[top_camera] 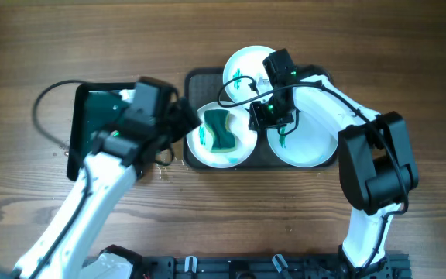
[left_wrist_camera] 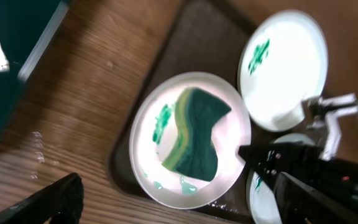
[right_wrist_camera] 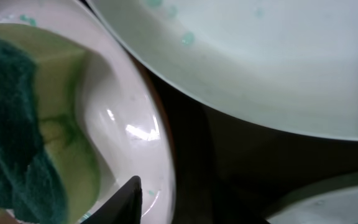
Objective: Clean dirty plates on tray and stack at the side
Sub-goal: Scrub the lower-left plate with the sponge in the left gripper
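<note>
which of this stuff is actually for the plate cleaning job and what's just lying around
For the job: tray, top plate, left plate, right plate, sponge.
Lying about: small black tray.

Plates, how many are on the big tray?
3. One plate sits at the tray's back, one at the front left holds a sponge, one at the front right, partly under the right arm.

On the dark tray (top_camera: 201, 85) lie the top plate (top_camera: 245, 68), left plate (top_camera: 246, 141) and right plate (top_camera: 310, 146), all flat, round, teal-smeared
</note>
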`<action>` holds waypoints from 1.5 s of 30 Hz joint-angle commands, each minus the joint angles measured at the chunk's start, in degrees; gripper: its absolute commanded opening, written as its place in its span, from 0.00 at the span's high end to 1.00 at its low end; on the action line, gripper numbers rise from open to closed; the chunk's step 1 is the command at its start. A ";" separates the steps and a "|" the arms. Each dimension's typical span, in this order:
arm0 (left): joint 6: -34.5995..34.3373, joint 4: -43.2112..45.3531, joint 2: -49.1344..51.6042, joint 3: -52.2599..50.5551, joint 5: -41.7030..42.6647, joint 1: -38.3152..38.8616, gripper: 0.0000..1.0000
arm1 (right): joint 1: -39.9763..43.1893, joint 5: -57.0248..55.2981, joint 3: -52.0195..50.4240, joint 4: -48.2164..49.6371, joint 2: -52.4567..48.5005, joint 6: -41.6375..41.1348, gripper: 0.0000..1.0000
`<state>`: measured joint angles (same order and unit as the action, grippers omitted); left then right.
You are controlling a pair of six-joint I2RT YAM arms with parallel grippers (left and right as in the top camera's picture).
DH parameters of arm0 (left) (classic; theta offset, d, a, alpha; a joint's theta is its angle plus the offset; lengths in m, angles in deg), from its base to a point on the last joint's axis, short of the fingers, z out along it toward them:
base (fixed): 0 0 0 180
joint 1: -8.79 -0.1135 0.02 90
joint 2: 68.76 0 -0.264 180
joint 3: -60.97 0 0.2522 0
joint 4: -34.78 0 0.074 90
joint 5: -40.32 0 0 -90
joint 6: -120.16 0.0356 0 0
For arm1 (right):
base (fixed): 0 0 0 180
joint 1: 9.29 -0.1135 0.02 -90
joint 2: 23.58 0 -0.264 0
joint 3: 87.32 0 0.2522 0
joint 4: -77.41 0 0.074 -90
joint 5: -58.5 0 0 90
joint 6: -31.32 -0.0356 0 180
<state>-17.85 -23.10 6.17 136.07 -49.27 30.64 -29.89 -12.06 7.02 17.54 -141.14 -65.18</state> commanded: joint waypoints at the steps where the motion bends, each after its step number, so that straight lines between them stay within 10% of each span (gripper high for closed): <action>1: 0.20 4.48 8.48 0.39 1.73 4.22 0.16 | -0.17 -1.51 -1.66 -0.04 -1.29 -2.05 0.66; 8: 0.22 13.20 21.44 0.39 1.73 8.39 0.50 | -0.17 -1.49 -1.92 0.39 -1.29 -2.08 0.66; 18: 1.29 20.20 29.07 0.39 0.94 9.55 0.45 | -0.17 -1.49 -1.95 0.22 -1.29 -2.51 0.67; 25: 1.31 15.78 30.05 0.39 -5.27 9.49 0.93 | -0.17 -1.49 -1.95 0.17 -1.29 -2.51 0.69; 38: 4.33 7.32 25.66 0.46 -21.66 5.86 0.96 | -0.17 -2.82 -1.95 0.20 -1.29 -2.67 0.91; 45: 5.35 15.72 20.85 0.48 -0.66 5.84 0.96 | -0.17 -2.69 -1.95 0.39 -1.29 -2.64 0.96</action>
<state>-13.41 -11.15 28.40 136.95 -60.60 37.24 -30.50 -11.67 5.64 18.09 -141.14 -67.87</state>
